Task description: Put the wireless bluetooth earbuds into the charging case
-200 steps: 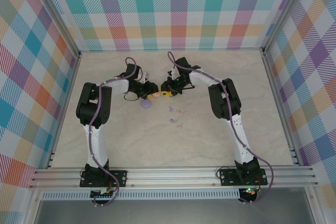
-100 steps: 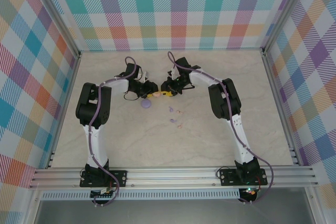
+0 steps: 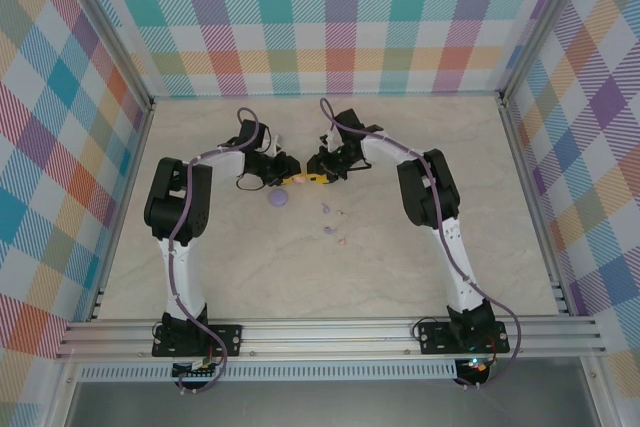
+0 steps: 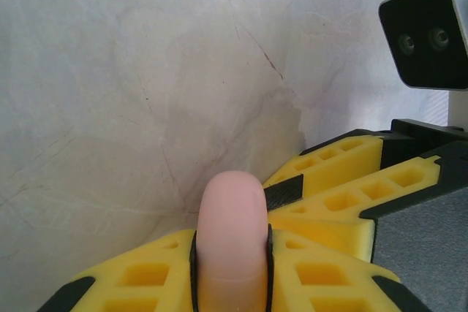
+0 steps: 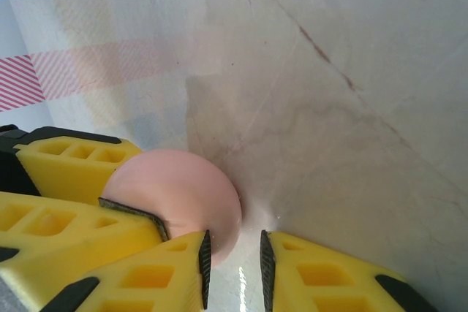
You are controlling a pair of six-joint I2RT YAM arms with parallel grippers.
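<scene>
Left wrist view: the left gripper (image 4: 231, 242) clamps one salmon-pink case (image 4: 231, 199) edge-on. Right gripper (image 5: 232, 250), jaws nearly together beside it, grip unclear. Overhead adds four loose earbuds (image 3: 328, 231) at five o'clock, one purple disc (image 3: 279, 199) at seven.

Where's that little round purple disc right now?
In the top view, the purple disc lies on the table close to the left tool, left of the scattered earbuds.

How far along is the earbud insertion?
Done: nothing; the earbuds lie loose on the table. In hand: left hand shut on the pink disc, right hand at its rim. Left: open it, presumably the case, and seat every bud.
</scene>
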